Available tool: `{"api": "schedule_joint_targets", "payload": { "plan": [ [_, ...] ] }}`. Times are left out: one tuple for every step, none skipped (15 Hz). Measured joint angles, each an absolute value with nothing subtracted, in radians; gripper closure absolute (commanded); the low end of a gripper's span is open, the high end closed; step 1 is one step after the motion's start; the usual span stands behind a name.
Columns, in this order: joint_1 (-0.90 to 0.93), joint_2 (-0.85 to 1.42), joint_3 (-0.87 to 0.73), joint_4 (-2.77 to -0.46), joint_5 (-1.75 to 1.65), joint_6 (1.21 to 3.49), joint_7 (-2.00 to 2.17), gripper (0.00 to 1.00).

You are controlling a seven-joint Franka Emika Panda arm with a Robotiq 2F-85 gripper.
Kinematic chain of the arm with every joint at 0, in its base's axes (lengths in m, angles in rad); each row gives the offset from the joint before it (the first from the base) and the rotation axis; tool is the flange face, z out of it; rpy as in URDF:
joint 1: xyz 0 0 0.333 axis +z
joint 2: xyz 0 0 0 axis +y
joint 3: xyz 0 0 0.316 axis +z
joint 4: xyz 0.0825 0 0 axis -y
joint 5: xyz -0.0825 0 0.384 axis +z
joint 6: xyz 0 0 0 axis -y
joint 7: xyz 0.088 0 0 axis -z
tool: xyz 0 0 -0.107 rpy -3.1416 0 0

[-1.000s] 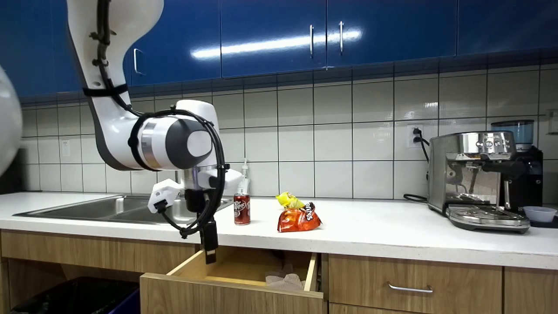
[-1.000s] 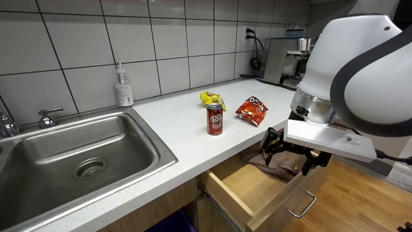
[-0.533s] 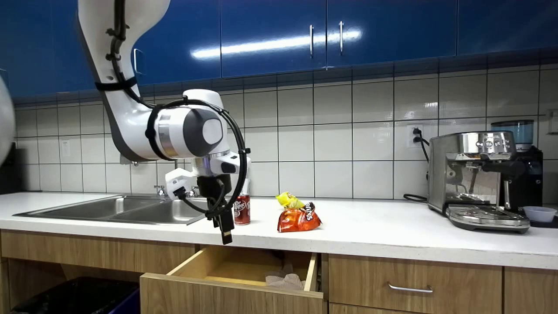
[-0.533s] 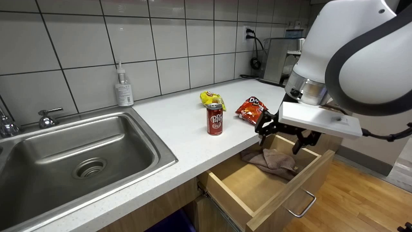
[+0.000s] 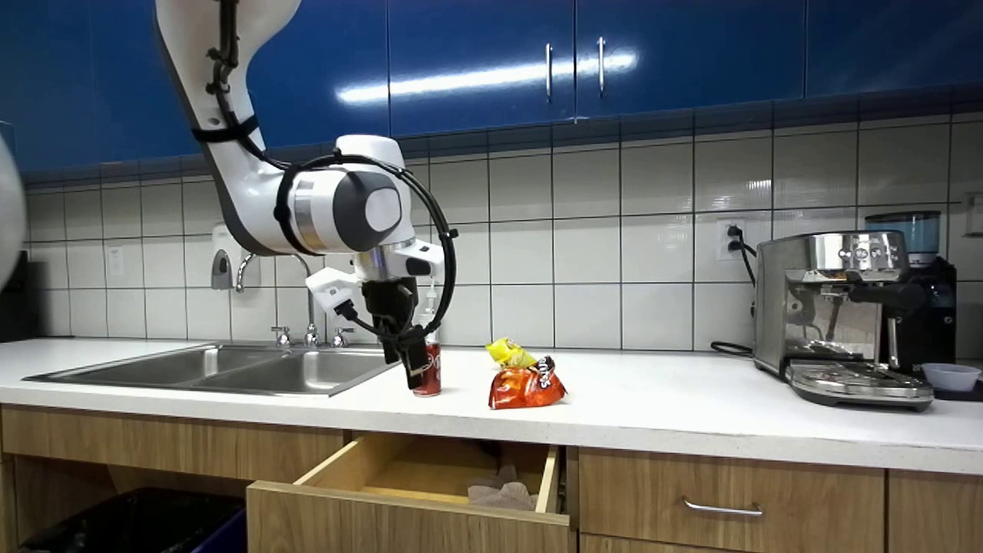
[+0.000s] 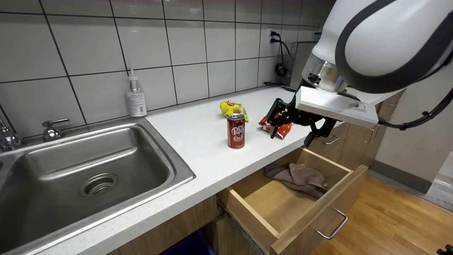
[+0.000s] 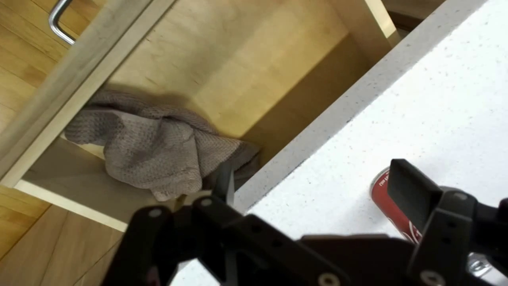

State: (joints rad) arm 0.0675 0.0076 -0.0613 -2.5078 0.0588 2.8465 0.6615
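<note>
White countertop (image 6: 198, 141) runs above a pulled-out wooden drawer (image 5: 407, 530), crumpled towel (image 7: 152, 155) inside. Overhead, the black gripper (image 6: 289, 141) hangs spread, in an exterior view partly hiding a red Doritos bag (image 6: 283, 131) on the countertop, Dr Pepper can (image 6: 236, 138) upright nearby.

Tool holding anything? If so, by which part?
Nothing is held. The tool is open, its fingers apart; the can stands on the counter, clear of it.

Dr Pepper can (image 5: 433, 376) and Doritos bag (image 6: 284, 130), each partly behind the gripper (image 6: 290, 140) in an exterior view
The drawer (image 7: 222, 59) runs off the top of the wrist view; in an exterior view the arm (image 6: 375, 46) hides most of the espresso machine (image 6: 299, 65), and the sink (image 6: 183, 173) is cut by the left edge.
</note>
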Motion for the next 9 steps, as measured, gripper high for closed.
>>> {"api": "schedule_joint_targets", "payload": {
  "plan": [
    [0.068, 0.008, -0.061, -2.502, 0.062, 2.846, 0.657, 0.00],
    [0.067, 0.010, -0.061, -2.504, 0.062, 2.846, 0.657, 0.00],
    [0.067, 0.011, -0.061, -2.506, 0.062, 2.847, 0.657, 0.00],
    [0.067, 0.013, -0.061, -2.507, 0.062, 2.847, 0.657, 0.00],
    [0.067, 0.014, -0.061, -2.507, 0.062, 2.847, 0.657, 0.00],
    [0.067, 0.015, -0.061, -2.507, 0.062, 2.847, 0.657, 0.00],
    [0.067, 0.015, -0.061, -2.507, 0.062, 2.847, 0.657, 0.00],
    [0.067, 0.015, -0.061, -2.507, 0.062, 2.847, 0.657, 0.00],
    [0.067, 0.015, -0.061, -2.507, 0.062, 2.847, 0.657, 0.00]
  ]
}}
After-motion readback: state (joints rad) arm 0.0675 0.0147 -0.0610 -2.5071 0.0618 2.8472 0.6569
